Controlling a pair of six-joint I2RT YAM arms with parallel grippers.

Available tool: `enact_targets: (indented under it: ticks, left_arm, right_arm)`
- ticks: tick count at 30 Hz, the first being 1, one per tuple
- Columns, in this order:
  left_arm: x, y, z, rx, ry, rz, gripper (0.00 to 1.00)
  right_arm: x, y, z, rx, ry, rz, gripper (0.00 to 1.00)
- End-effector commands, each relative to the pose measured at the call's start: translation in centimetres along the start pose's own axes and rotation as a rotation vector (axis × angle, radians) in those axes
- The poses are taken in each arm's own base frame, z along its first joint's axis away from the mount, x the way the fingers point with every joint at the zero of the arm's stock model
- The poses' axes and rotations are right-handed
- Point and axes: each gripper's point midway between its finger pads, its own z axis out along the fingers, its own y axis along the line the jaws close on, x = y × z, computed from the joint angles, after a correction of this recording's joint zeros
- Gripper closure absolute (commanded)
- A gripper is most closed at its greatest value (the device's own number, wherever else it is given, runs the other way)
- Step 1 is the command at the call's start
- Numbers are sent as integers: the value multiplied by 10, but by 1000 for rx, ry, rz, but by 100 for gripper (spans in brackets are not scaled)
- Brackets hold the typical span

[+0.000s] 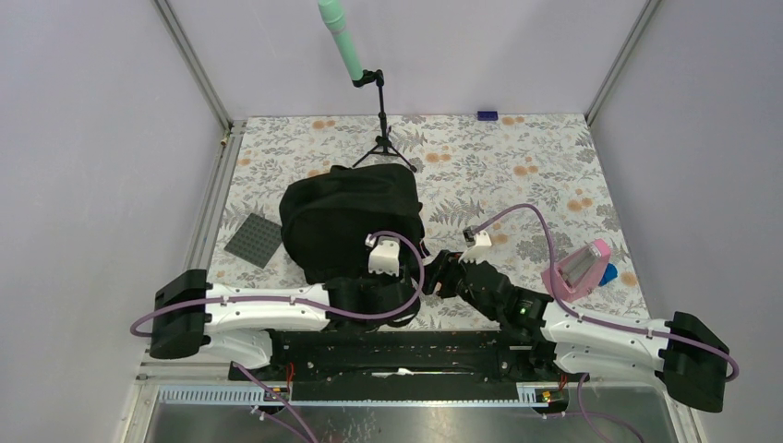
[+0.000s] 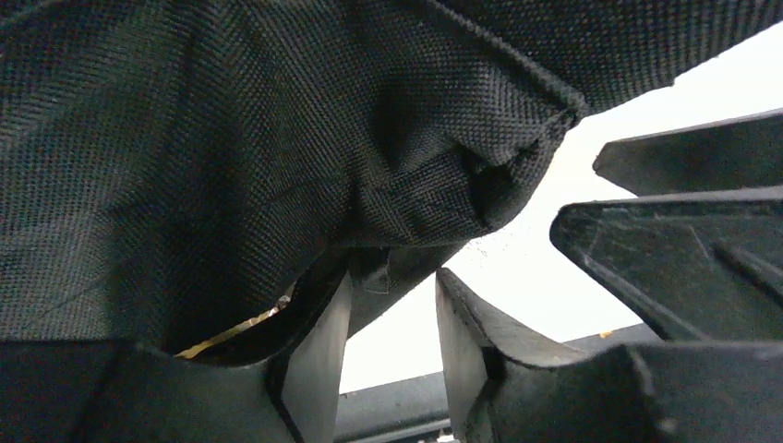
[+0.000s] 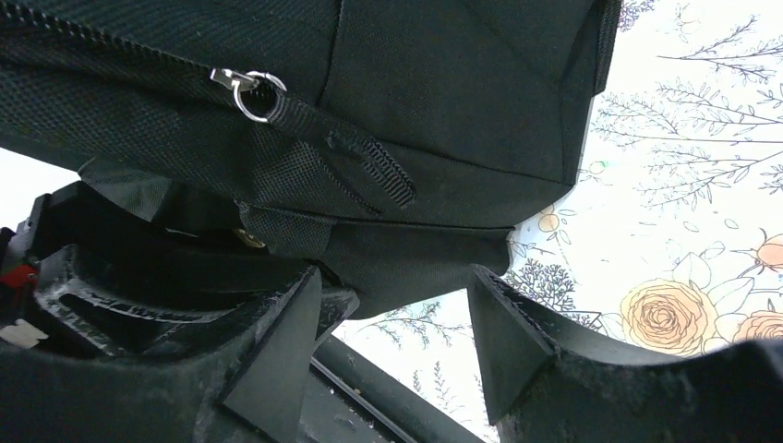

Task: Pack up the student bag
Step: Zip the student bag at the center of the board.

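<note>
The student bag [image 1: 349, 217], a large black fabric backpack, lies in the middle of the floral table. Both grippers are at its near right corner. My left gripper [image 1: 399, 263] [image 2: 395, 277] is open, and a fold of the bag's fabric [image 2: 397, 263] hangs down between its fingertips against the left finger. My right gripper [image 1: 432, 270] [image 3: 393, 274] is open just below the bag's bottom corner [image 3: 434, 268], with nothing between its fingers. A zipper pull with a metal ring [image 3: 247, 93] shows on the bag's side above the right gripper.
A grey studded plate [image 1: 254, 240] lies left of the bag. A pink object [image 1: 577, 269] and a blue one [image 1: 608, 274] sit at the right. A small tripod [image 1: 383, 138] holding a green cylinder stands behind the bag. A small blue item [image 1: 487, 115] lies at the far edge.
</note>
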Motion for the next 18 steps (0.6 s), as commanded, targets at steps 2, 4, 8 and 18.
enact_targets:
  ticks: [2, 4, 8, 18]
  left_arm:
    - [-29, -6, 5, -52, -123, -26, 65]
    - [-31, -2, 6, -72, -141, -24, 69]
    - [-32, 1, 7, -86, -157, -11, 81]
    - [-37, 11, -1, -44, -185, -3, 100]
  right_arm:
    - [-18, 25, 3, -63, -38, 46, 35]
    - [-16, 25, 3, -64, -31, 45, 35]
    - [-14, 36, 3, -122, -19, 26, 38]
    - [-24, 63, 3, -225, -79, -36, 39]
